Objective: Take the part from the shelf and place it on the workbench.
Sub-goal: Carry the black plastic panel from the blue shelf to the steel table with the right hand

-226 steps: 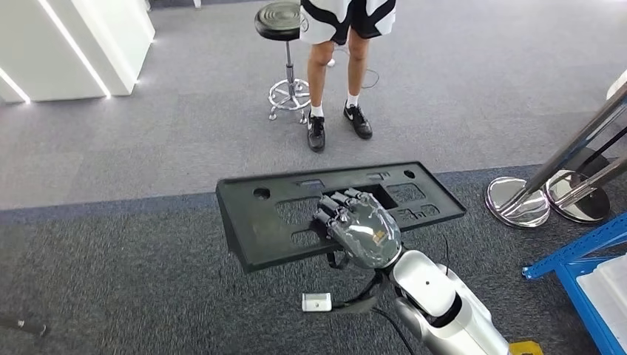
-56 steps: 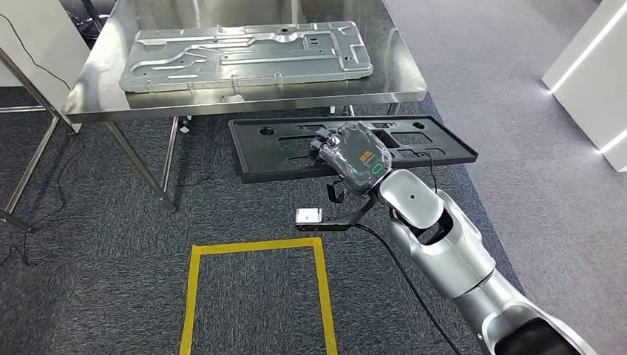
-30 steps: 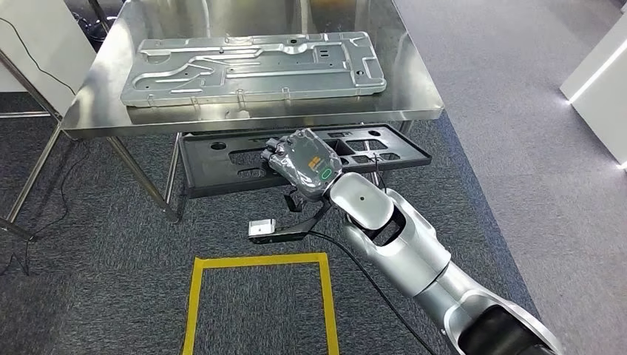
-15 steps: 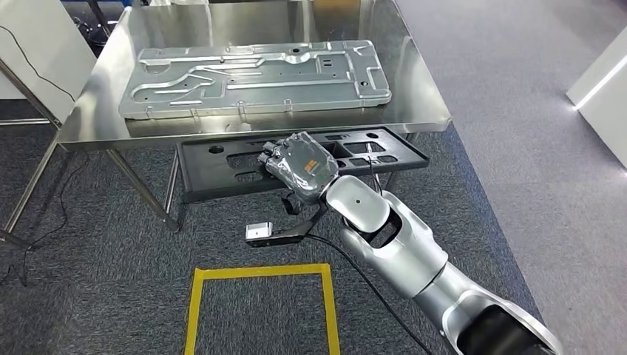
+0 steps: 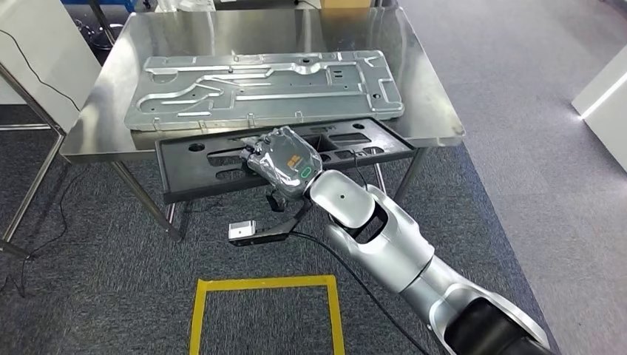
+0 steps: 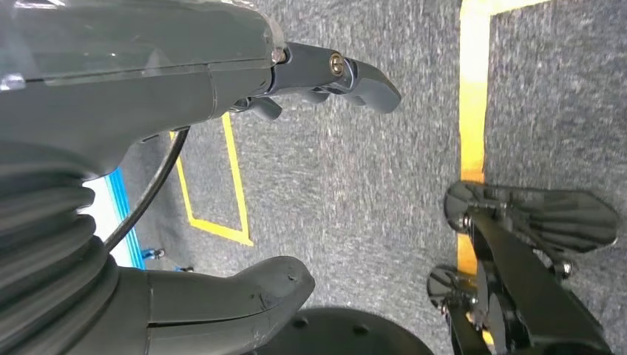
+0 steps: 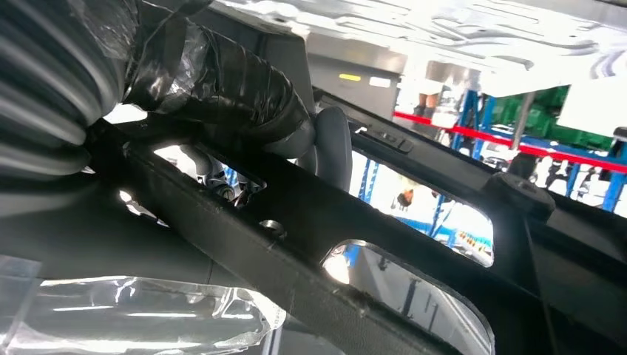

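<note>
Fingers of the right hand are curled through a cut-out near the middle of the black part, gripping it; in the right wrist view the dark, film-wrapped thumb lies over one of the part's bars with the grey fingers behind it. That hand's back, a grey cover with an orange label and a green ring mark, faces up, and the silver right arm runs from it to the near right corner. Held roughly level, the part is a long flat black panel with holes and rectangular openings; its far long edge overlaps the near edge of the workbench, while its near edge hangs out over the carpet; whether it touches the bench top I cannot tell. On the steel bench just beyond it lies a large pressed silver metal panel, taking up most of the top. A small grey camera block on a black bracket hangs under the right wrist. Below, on the dark grey carpet, is a square outline of yellow tape. The left hand hangs over that carpet, holding nothing, its dark fingers and thumb well apart, with yellow tape lines on the floor beyond
</note>
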You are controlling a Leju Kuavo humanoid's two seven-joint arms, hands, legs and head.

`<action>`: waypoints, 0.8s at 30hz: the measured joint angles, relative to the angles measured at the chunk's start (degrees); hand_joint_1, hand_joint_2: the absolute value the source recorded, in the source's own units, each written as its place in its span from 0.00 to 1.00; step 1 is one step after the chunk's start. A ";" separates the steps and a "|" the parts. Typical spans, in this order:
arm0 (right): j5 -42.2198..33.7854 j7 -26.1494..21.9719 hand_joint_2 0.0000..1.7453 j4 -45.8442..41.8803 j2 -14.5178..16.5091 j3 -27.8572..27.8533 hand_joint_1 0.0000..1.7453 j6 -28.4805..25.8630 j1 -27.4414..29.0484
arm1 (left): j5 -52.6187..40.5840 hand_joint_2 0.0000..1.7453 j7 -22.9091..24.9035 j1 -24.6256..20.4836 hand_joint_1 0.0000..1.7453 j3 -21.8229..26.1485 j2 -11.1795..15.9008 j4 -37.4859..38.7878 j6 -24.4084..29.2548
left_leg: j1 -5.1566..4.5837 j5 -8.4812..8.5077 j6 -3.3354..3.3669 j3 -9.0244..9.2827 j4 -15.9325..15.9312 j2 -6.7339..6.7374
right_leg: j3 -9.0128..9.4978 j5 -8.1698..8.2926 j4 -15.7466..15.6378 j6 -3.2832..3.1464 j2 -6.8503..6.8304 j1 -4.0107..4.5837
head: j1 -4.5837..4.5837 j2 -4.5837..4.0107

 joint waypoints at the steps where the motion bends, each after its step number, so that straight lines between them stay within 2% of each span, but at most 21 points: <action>1: -0.01 0.01 1.00 0.08 0.04 0.00 1.00 0.03 -0.20 | -0.03 1.00 -0.03 0.03 0.00 0.00 -0.01 0.00 0.01 | 0.04 -0.09 0.36 0.34 -0.08 -0.06 | -0.83 -0.39 1.67 0.13 -0.02 -0.07 | 0.01 0.00; 2: -0.04 0.02 1.00 0.12 0.03 -0.01 1.00 0.04 -0.37 | -0.08 1.00 -0.09 0.02 0.00 0.00 -0.01 0.00 0.01 | 0.04 -0.25 0.71 0.66 -0.16 -0.09 | -2.43 -1.24 4.50 0.26 -0.03 -0.10 | 0.01 0.00; 5: -0.11 0.06 1.00 0.23 -0.14 -0.05 1.00 0.07 -0.47 | -0.17 1.00 -0.18 -0.01 0.00 0.00 -0.01 0.00 0.10 | -0.32 -1.11 1.42 1.41 -0.17 -0.11 | -9.41 -4.79 14.58 0.35 -0.02 0.09 | 0.01 0.00; 6: -0.13 0.07 1.00 0.28 -0.21 -0.06 1.00 0.09 -0.40 | -0.17 1.00 -0.19 0.03 0.00 0.00 -0.01 0.00 0.13 | -0.53 -1.47 1.53 1.81 -0.17 -0.14 | -10.82 -4.66 15.61 0.16 -0.02 0.19 | 0.01 0.00; 7: -0.13 0.07 1.00 0.32 -0.25 -0.06 1.00 0.13 -0.34 | -0.17 1.00 -0.19 0.08 0.00 0.00 -0.01 0.00 0.13 | -0.78 -1.85 1.60 2.33 -0.17 -0.18 | -11.19 -3.26 14.60 -0.24 -0.01 0.38 | 0.01 0.00; 8: -0.14 0.07 1.00 0.33 -0.27 -0.06 1.00 0.15 -0.32 | -0.18 1.00 -0.18 0.11 0.00 0.00 -0.02 0.00 0.13 | -1.05 -2.26 1.65 2.94 -0.19 -0.21 | -10.53 -0.78 11.69 -0.85 -0.01 0.65 | 0.01 0.00; 9: -0.15 0.07 1.00 0.33 -0.28 -0.06 1.00 0.17 -0.36 | -0.19 1.00 -0.16 0.13 0.00 0.00 -0.08 0.00 0.13 | -1.26 -2.69 1.68 3.53 -0.23 -0.22 | -9.28 2.10 7.65 -1.74 -0.01 1.10 | 0.01 0.00; 10: -0.17 0.07 1.00 0.36 -0.28 -0.06 1.00 0.20 -0.43 | -0.19 1.00 -0.14 0.09 0.00 0.00 -0.24 0.01 0.13 | -1.46 -3.08 1.59 3.99 -0.28 -0.22 | -8.08 3.89 4.22 -2.64 -0.05 1.58 | -0.03 0.00; 12: -0.20 0.04 1.00 0.43 -0.25 -0.07 1.00 0.31 -0.62 | -0.19 1.00 -0.05 -0.08 0.00 0.00 -0.51 0.03 0.21 | -1.34 -3.63 1.14 4.50 -0.50 -0.22 | -6.62 4.78 0.23 -3.85 0.00 2.37 | -0.07 0.00; 13: -0.21 0.04 1.00 0.49 -0.24 -0.09 1.00 0.36 -0.67 | -0.19 1.00 0.00 -0.11 0.00 0.01 -0.59 0.04 0.25 | -1.27 -3.49 0.74 4.68 -0.37 -0.18 | -6.26 4.37 -0.27 -4.09 0.03 2.53 | -0.10 0.00; 15: -0.21 0.05 1.00 0.58 -0.21 -0.13 1.00 0.41 -0.71 | -0.17 1.00 0.08 -0.06 0.00 0.01 -0.49 0.04 0.31 | -1.20 -3.36 0.17 5.25 0.14 -0.07 | -4.86 4.80 -1.55 -4.32 0.04 2.29 | -0.09 0.00; 17: -0.21 0.04 1.00 0.67 -0.18 -0.15 1.00 0.41 -0.88 | -0.17 1.00 0.08 -0.14 0.00 0.02 -0.41 0.03 0.41 | -1.11 -4.70 -0.32 4.24 3.02 0.00 | -3.30 4.77 -2.41 -4.28 -0.06 1.70 | -0.10 0.00; 20: -0.24 0.01 1.00 0.74 -0.17 -0.17 1.00 0.43 -0.89 | -0.16 1.00 0.08 -0.26 0.00 0.02 -0.44 0.02 0.58 | -0.42 -8.56 -1.44 -1.55 12.10 0.02 | -2.13 3.98 -2.64 -4.05 -0.16 1.20 | -0.10 0.00; 21: -0.25 0.00 1.00 0.77 -0.17 -0.17 1.00 0.44 -0.70 | -0.15 1.00 0.08 -0.14 0.00 0.02 -0.43 0.02 0.63 | -0.16 -8.72 -1.83 -3.05 13.57 0.03 | -1.75 3.57 -2.59 -3.86 -0.13 1.05 | -0.10 0.00; 22: -0.25 0.00 1.00 0.79 -0.17 -0.17 1.00 0.45 -0.51 | -0.15 1.00 0.08 -0.01 0.00 0.02 -0.40 0.02 0.68 | 0.06 -7.71 -2.16 -3.66 13.10 0.04 | -1.30 3.11 -2.50 -3.61 -0.07 0.85 | -0.10 0.00; 23: -0.26 0.00 1.00 0.79 -0.17 -0.17 1.00 0.46 -0.39 | -0.15 1.00 0.08 0.11 0.00 0.02 -0.38 0.02 0.71 | 0.29 -5.47 -2.48 -3.28 10.58 0.07 | -0.76 2.59 -2.35 -3.29 -0.02 0.60 | -0.10 0.00; 24: -0.26 0.00 1.00 0.79 -0.17 -0.17 1.00 0.46 -0.34 | -0.15 1.00 0.08 0.19 0.00 0.03 -0.35 0.02 0.73 | 0.53 -2.60 -2.69 -2.33 6.77 0.13 | -0.24 2.00 -2.16 -2.92 0.02 0.38 | -0.10 0.00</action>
